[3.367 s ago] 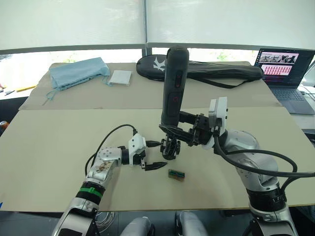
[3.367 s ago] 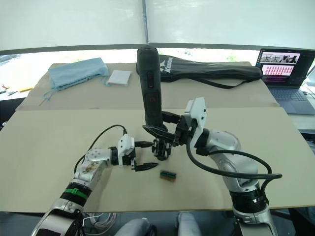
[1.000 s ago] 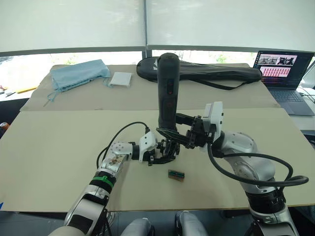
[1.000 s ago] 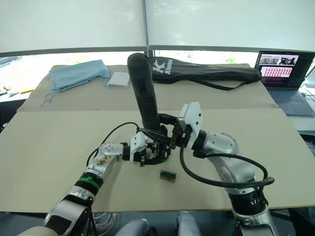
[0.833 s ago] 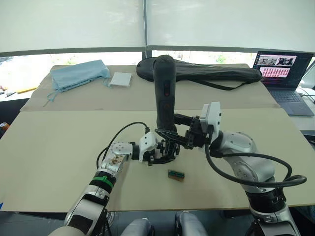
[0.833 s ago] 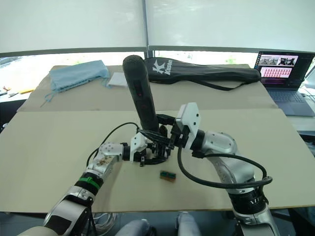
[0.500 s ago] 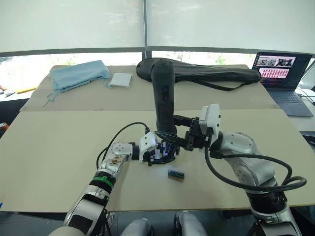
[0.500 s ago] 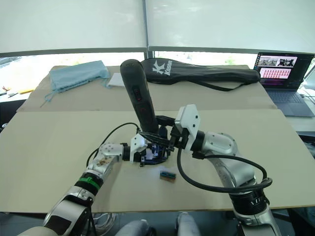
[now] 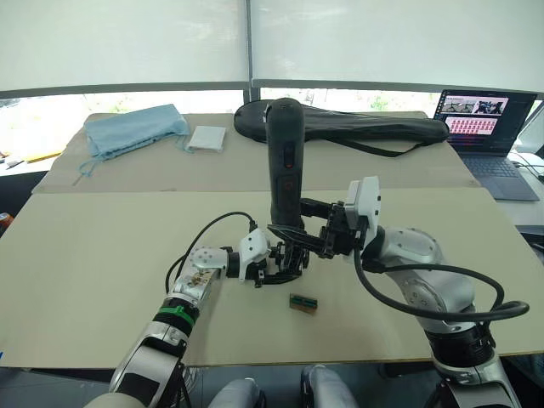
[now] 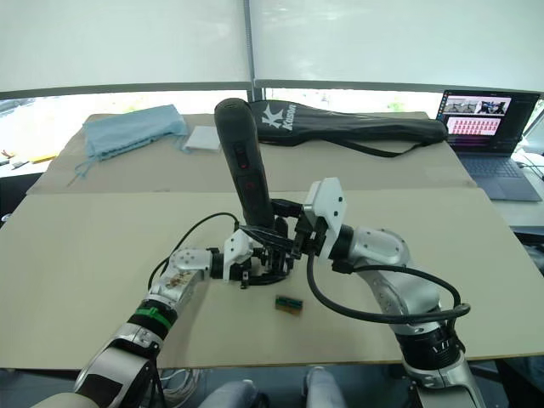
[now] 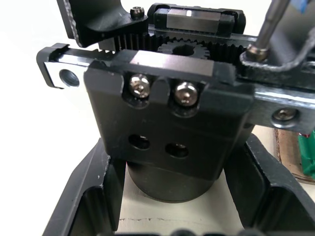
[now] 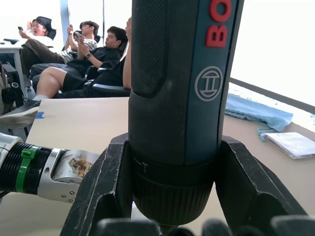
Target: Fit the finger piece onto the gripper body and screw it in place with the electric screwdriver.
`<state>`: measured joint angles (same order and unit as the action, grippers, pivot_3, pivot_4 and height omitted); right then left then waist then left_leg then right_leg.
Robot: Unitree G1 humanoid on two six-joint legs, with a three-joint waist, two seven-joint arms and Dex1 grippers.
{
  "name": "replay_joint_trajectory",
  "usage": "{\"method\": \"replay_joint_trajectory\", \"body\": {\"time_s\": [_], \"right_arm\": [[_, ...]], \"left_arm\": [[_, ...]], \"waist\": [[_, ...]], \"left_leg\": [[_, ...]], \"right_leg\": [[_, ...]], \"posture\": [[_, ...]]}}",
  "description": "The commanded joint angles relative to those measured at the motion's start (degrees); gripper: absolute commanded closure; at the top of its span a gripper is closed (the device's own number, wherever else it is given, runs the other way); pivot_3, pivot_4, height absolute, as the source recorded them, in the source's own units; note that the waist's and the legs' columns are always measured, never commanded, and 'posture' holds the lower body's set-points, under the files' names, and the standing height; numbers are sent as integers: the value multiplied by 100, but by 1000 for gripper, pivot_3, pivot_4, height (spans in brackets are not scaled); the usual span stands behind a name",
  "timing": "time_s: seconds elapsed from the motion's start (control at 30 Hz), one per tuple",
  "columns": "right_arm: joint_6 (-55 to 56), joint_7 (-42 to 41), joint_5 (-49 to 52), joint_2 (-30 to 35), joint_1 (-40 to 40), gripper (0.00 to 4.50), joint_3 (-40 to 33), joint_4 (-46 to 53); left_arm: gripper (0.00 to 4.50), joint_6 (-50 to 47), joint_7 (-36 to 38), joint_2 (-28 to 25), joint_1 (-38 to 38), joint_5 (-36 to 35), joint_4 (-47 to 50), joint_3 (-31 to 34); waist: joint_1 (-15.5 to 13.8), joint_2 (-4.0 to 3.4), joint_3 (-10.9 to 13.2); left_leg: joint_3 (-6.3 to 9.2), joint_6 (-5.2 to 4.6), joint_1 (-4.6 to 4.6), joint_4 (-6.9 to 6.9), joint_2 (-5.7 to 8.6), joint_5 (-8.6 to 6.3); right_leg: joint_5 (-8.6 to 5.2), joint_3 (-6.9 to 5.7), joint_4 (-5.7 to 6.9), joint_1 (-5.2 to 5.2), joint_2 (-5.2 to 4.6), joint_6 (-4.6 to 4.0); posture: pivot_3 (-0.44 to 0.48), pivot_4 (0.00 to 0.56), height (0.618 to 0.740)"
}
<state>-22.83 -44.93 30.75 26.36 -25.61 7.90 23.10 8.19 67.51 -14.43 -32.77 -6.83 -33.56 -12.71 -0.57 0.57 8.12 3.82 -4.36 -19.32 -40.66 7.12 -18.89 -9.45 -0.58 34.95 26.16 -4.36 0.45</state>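
Observation:
The electric screwdriver stands nearly upright over the table's middle, bit down. My right gripper is shut around its lower barrel, with its fingers on either side. Under the bit sits the gripper body, a black block with two screws, a rack and a gear. My left gripper is shut on it, and its fingers flank the round base. The thin metal bit comes down onto the rack's end. I cannot tell the finger piece apart from the dark body.
A small green part lies on the table just in front of the body. At the back lie a long black bag, a blue cloth and a white pad. A laptop stands far right. People sit beyond the table.
My left gripper has moved right and closed around the gripper body. The screwdriver sank lower, leaned left, and now stands a little straighter again.

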Motion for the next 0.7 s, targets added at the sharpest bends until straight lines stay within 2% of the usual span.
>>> {"method": "replay_joint_trajectory", "body": {"time_s": [0.03, 0.2, 0.5, 0.63, 0.7], "right_arm": [[-223, -26, 221, 28, -92, 2574, -177, 67], [251, -152, 755, -233, -500, 2574, -698, 307], [307, -429, 1016, -158, -548, 2574, -901, 507], [137, -319, 1286, -77, -572, 2574, -966, 801], [4, -226, 1492, 16, -529, 2574, -1037, 1017]], "left_arm": [[2171, -83, 31, -45, 117, 31, 8, -56], [2171, -24, -132, -70, 74, 181, -123, -77], [2171, -213, -345, -67, 72, 209, -159, -68], [188, -231, -557, -74, 96, 190, -158, 14], [14, -154, -521, -160, 157, 193, -134, -4]], "waist": [[-5, 0, 0], [0, 2, 2], [-9, 2, 2], [-11, 2, 2], [-10, 2, 2]], "left_leg": [[0, 0, 0, 0, 0, 0], [0, 0, -8, 0, 1, 0], [0, 0, -6, -1, 1, 0], [0, 0, -5, -1, 1, 0], [0, 0, -6, -1, 1, 0]], "right_leg": [[0, 0, 0, 0, 0, 0], [0, 2, -1, 7, 0, 0], [0, 0, 0, 3, -1, 0], [0, 2, 0, 2, -2, 0], [0, 3, 0, 3, -2, 0]], "posture": [[0, 150, 740], [0, 150, 740], [0, 150, 740], [0, 150, 740], [0, 150, 740]]}}
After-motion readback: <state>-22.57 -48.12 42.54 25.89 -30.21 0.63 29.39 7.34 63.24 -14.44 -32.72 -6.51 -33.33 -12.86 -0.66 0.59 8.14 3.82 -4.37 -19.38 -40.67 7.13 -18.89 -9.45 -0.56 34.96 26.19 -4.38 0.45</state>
